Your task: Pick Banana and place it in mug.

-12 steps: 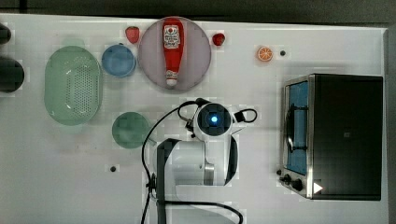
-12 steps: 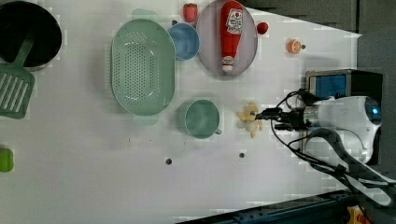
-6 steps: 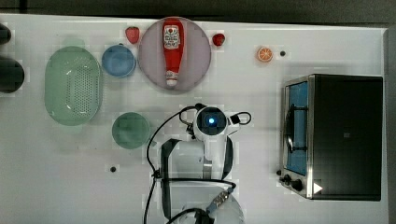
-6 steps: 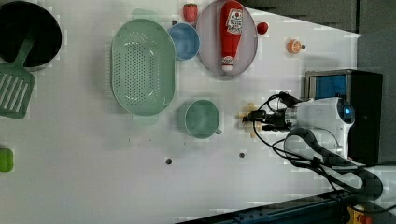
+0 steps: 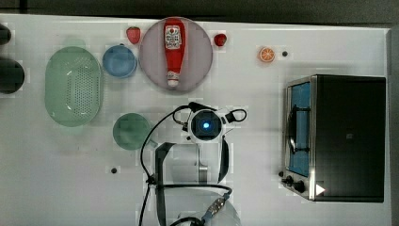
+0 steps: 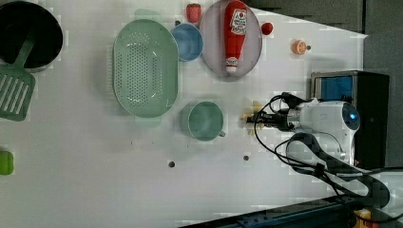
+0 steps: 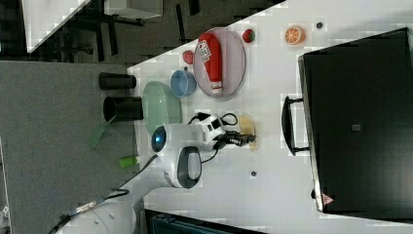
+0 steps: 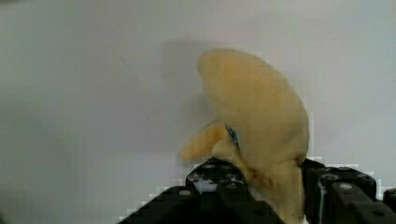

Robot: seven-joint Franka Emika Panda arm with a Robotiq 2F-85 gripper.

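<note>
Gripper at the banana, mug standing open alongside.

In the wrist view the banana (image 8: 254, 135) sits between the two black fingers (image 8: 219, 179) of the gripper (image 8: 268, 186), which appear closed on its middle; whether it has left the white desk (image 5: 70, 179) cannot be told. In the left view the banana (image 6: 253, 110) shows pale yellow just ahead of the gripper (image 6: 256, 118), near the mug (image 6: 203, 121) on the left view's right side, apart from it. The mug stands upright with its mouth open, so the fruit can be lowered in from above. Holding the middle leaves both ends free.
</note>
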